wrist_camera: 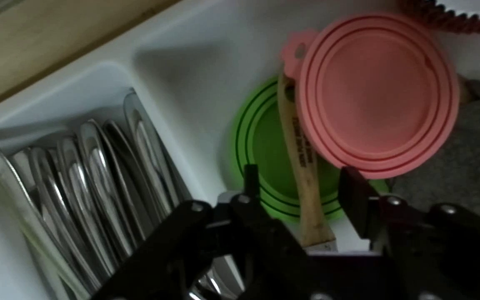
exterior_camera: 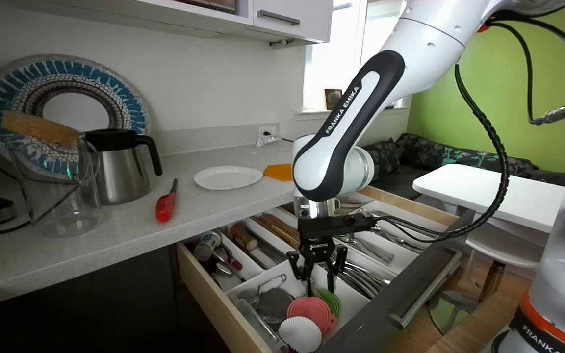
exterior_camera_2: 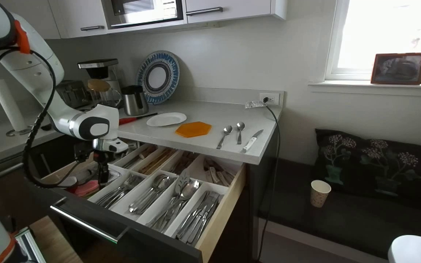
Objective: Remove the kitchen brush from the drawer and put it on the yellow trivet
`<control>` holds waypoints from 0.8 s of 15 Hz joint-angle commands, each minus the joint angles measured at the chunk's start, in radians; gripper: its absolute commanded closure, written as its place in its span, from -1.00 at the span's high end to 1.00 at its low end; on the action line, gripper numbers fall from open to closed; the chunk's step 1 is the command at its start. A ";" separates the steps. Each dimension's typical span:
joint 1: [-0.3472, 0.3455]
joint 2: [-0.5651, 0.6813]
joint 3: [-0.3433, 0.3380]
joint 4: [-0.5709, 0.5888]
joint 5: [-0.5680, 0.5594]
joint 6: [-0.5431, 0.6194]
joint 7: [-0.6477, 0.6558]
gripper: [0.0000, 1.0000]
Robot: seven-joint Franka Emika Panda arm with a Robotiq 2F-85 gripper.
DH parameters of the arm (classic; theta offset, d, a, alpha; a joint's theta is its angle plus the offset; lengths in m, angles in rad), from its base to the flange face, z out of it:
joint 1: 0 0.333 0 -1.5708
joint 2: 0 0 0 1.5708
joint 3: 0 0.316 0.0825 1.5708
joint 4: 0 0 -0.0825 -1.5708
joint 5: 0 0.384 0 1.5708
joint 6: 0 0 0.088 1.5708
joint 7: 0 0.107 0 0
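Observation:
The kitchen brush [wrist_camera: 304, 166] lies in a white compartment of the open drawer [exterior_camera: 410, 203]. Its wooden handle rests on a green round lid, with its upper end partly under a pink one. Its bristle end is hidden behind the gripper in the wrist view. My gripper [wrist_camera: 301, 173] is open, pointing down, with one finger on each side of the handle and space between. In both exterior views the gripper [exterior_camera: 320, 289] [exterior_camera_2: 102, 179] is low over that compartment. The yellow trivet [exterior_camera_2: 193, 129] lies flat on the counter; the arm partly hides it in an exterior view [exterior_camera: 279, 171].
The pink lid [wrist_camera: 379, 93] and green lid [wrist_camera: 271, 146] lie close to the fingers. Metal cutlery [wrist_camera: 98, 183] fills the neighbouring compartment. A white plate [exterior_camera_2: 166, 119], spoons [exterior_camera_2: 225, 135], a knife [exterior_camera_2: 252, 140] and a red-handled tool [exterior_camera: 166, 206] lie on the counter. A steel jug [exterior_camera: 123, 171] stands behind.

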 commanded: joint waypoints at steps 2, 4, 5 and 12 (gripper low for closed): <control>0.019 0.023 -0.013 0.008 0.034 0.028 0.004 0.01; 0.016 0.023 -0.016 0.017 0.043 0.029 0.005 0.11; 0.016 0.024 -0.018 0.020 0.045 0.027 0.006 0.08; 0.025 0.056 -0.027 0.021 0.034 0.088 0.015 0.09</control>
